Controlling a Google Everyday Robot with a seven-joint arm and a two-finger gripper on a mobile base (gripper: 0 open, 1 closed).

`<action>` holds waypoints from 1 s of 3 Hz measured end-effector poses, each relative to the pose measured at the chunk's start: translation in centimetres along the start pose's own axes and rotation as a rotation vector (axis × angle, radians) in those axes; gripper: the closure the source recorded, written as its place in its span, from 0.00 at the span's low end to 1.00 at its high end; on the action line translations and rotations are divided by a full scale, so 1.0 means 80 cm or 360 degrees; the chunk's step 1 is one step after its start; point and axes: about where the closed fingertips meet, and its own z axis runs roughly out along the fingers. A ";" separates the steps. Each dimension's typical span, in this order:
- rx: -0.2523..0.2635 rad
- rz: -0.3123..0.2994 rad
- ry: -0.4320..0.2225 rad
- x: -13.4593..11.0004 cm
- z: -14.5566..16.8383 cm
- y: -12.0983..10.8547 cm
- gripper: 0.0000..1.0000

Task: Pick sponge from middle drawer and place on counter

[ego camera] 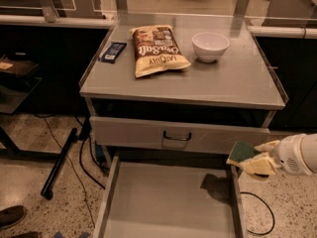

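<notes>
My gripper (251,157) comes in from the right edge and is shut on the sponge (240,152), whose dark green face sits over a yellow layer. I hold it in the air above the right wall of the open middle drawer (163,202), whose flat light-grey floor is bare apart from the sponge's shadow. The counter (233,81), a broad grey cart top with a thin raised rim, lies above and behind the gripper.
On the counter lie a chip bag (156,49), a white bowl (210,46) and a dark blue flat packet (112,52). A shut upper drawer front with a dark loop handle (177,136) sits under the counter. Cables and a dark bar (62,160) lie on the floor at left.
</notes>
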 end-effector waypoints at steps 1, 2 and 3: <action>0.0025 -0.0014 -0.0015 -0.008 -0.011 -0.002 1.00; 0.0089 -0.0051 -0.0060 -0.033 -0.026 -0.007 1.00; 0.0224 -0.0137 -0.0139 -0.094 -0.065 -0.022 1.00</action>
